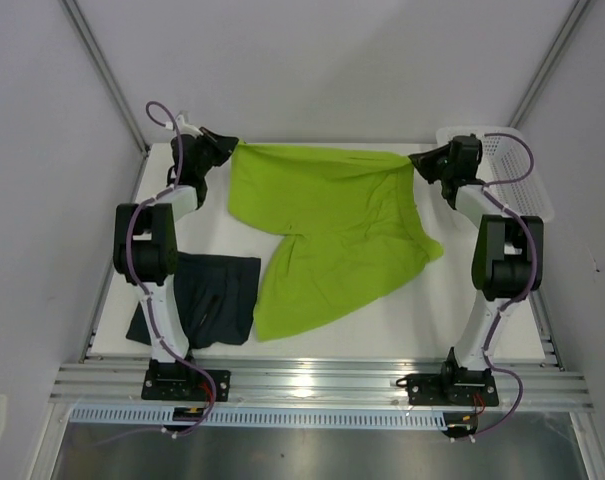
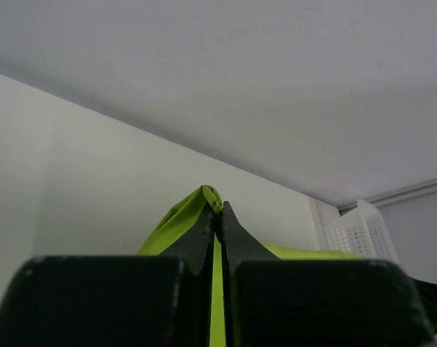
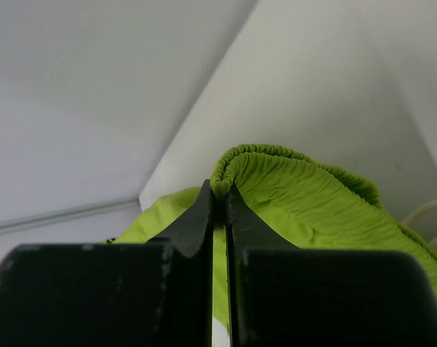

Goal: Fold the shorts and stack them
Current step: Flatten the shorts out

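Left claw (image 1: 227,150) and right claw (image 1: 417,165) each pinch the lime green shorts (image 1: 332,230).

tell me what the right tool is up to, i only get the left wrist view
Observer: The right tool is shut on the gathered waistband of the green shorts, at the far side of the table.
Operator: are the legs hanging free
Observer: No. In the top view one leg appears to lie spread on the table, reaching toward the near edge, and the other stretches left to the left tool.
Operator: where's the other pair
Observer: The dark shorts lie at the near left, partly hidden by the left arm.
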`<state>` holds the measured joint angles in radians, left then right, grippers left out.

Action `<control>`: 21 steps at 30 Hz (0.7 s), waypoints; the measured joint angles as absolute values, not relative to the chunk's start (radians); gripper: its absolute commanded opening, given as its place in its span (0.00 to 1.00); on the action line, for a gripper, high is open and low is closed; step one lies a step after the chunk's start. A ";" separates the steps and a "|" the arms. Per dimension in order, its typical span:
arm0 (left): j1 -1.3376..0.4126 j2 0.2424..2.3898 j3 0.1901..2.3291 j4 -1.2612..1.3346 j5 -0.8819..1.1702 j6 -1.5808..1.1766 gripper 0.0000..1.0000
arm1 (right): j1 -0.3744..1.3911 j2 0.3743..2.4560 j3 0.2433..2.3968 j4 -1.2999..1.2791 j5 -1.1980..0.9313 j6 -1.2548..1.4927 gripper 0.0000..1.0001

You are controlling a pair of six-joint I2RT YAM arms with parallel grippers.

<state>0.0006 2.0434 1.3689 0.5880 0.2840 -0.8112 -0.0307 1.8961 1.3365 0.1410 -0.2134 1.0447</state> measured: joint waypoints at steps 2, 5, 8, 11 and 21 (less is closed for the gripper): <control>0.001 2.098 1.434 0.585 0.277 -0.813 0.19 | -0.025 1.982 1.426 0.184 -0.200 1.042 0.38; 0.002 2.171 1.546 0.562 0.265 -0.820 0.99 | -0.021 2.128 1.579 0.275 -0.203 1.040 0.98; 0.013 2.206 1.620 0.538 0.265 -0.838 0.99 | -0.020 2.226 1.689 0.344 -0.207 1.007 0.99; 0.032 2.178 1.605 0.529 0.265 -0.835 0.99 | -0.019 2.233 1.703 0.348 -0.215 0.966 0.99; 0.053 1.613 1.230 0.274 0.215 -0.793 0.99 | 0.058 1.887 1.532 0.097 -0.228 0.730 0.87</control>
<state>0.0532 1.6131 1.2304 0.2741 0.2146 -0.7933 0.0578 1.8866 1.5318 0.0971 -0.2276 0.7303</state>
